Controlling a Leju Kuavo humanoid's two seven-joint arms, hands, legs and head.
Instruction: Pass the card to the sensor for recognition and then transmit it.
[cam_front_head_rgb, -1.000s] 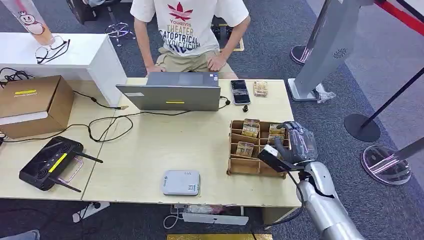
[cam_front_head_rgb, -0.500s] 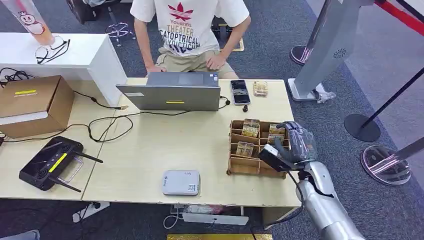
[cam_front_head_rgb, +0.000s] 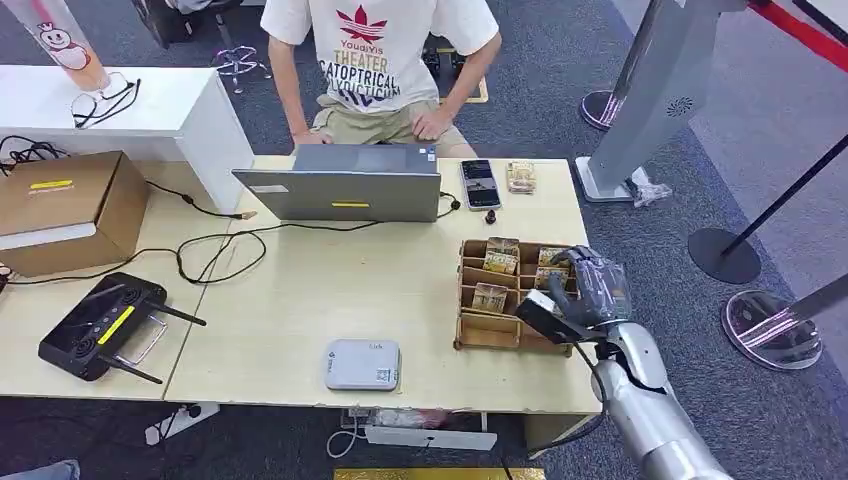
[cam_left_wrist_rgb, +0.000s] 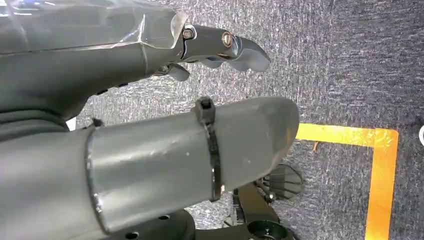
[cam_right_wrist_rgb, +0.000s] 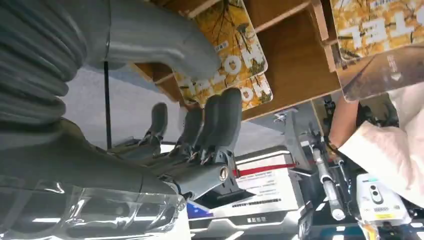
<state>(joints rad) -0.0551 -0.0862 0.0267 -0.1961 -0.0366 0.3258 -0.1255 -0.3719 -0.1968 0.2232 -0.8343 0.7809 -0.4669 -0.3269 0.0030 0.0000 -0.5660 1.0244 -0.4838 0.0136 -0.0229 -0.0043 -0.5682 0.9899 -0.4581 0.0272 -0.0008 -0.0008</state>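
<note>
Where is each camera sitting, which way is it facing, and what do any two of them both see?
Head view: high on the robot, looking forward and down at the pale wooden table; the silver right arm enters from below, its right hand at the brown wooden compartment rack.
Left wrist view: behind the left hand, facing grey carpet with yellow floor tape.
Right wrist view: behind the right hand, close on yellow printed cards in the rack.
Shared: head and right wrist views both show the rack, cards and right hand.
</note>
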